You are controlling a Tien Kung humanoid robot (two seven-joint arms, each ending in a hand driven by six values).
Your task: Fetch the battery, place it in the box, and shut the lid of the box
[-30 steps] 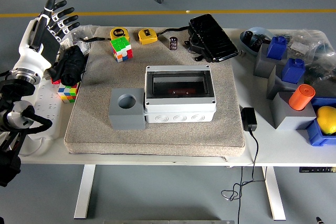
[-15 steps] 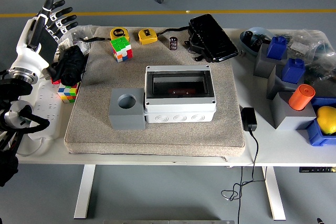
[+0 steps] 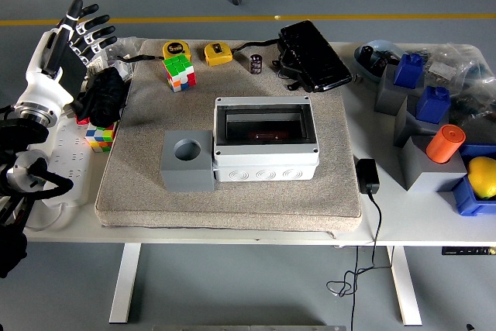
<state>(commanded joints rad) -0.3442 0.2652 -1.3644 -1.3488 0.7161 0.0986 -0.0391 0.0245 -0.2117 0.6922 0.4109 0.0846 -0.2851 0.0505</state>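
Observation:
A grey-white box stands in the middle of the beige mat. Its dark window faces up, and the lid looks flat on top. A dark reddish object shows inside. A small black cylinder stands at the mat's far edge. My left hand is raised over the table's left end, well left of the box. Its fingers are spread and hold nothing. My right arm is out of view.
A grey block with a round hole touches the box's left side. Cube puzzles, tape measures, a black bundle and a black case lie around. Grey and blue bins, an orange cylinder and a charger are at right.
My left hand has shifted only slightly at the table's left end, fingers still spread. Nothing on the table has moved.

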